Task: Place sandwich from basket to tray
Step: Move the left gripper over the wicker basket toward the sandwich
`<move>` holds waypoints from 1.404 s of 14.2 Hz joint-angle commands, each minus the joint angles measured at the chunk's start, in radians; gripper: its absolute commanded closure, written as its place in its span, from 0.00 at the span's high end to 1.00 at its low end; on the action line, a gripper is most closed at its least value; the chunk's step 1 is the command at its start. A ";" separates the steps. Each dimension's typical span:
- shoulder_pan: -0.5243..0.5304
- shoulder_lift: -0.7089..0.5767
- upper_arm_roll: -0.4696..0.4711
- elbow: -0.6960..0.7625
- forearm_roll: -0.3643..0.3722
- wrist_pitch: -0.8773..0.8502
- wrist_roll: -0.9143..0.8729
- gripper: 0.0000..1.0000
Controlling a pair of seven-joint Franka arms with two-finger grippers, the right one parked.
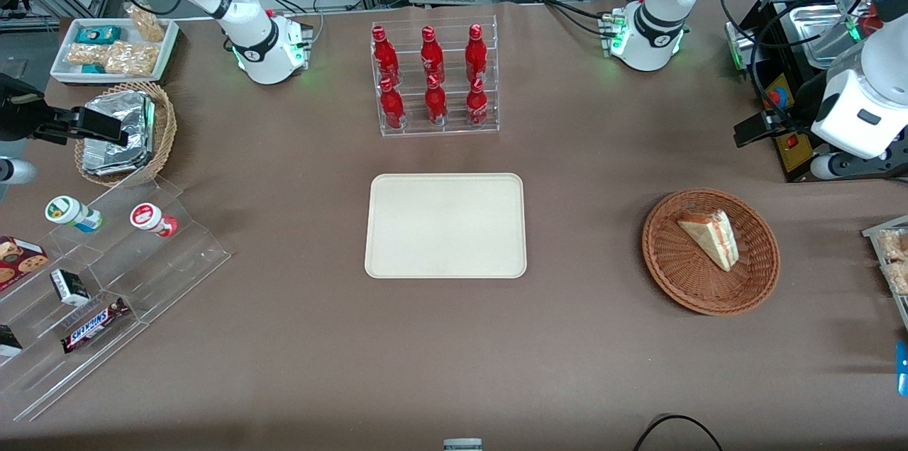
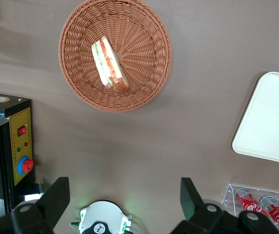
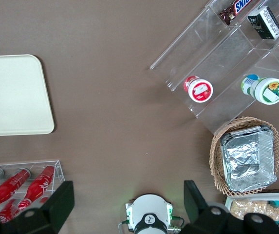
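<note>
The sandwich (image 1: pixel 711 238), a pale bread wedge with red and green filling, lies in the round reddish-brown wicker basket (image 1: pixel 663 263) toward the working arm's end of the table. The cream tray (image 1: pixel 445 224) lies bare at the table's middle. My left gripper (image 1: pixel 757 130) hangs above the table, farther from the front camera than the basket and apart from it. In the left wrist view the gripper (image 2: pixel 123 195) is open and empty, with the sandwich (image 2: pixel 109 65), the basket (image 2: pixel 146 85) and a corner of the tray (image 2: pixel 270 122) in sight.
A clear rack of red bottles (image 1: pixel 434 79) stands farther from the front camera than the tray. A black control box with a red button (image 1: pixel 787 118) and the arm's base (image 1: pixel 649 36) stand near my gripper. A tan basket of foil packets (image 1: pixel 128 132) and an acrylic stand (image 1: pixel 106 274) lie toward the parked arm's end.
</note>
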 commanded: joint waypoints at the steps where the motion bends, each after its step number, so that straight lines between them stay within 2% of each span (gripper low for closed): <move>1: 0.001 0.009 -0.003 0.019 -0.005 -0.026 -0.008 1.00; 5: 0.007 0.018 -0.002 0.022 -0.005 -0.028 -0.011 1.00; 12: 0.052 0.165 0.009 -0.046 0.034 0.017 -0.038 1.00; 15: 0.080 0.139 0.009 -0.256 0.034 0.289 -0.042 1.00; 20: 0.080 0.145 0.031 -0.470 0.034 0.633 -0.091 1.00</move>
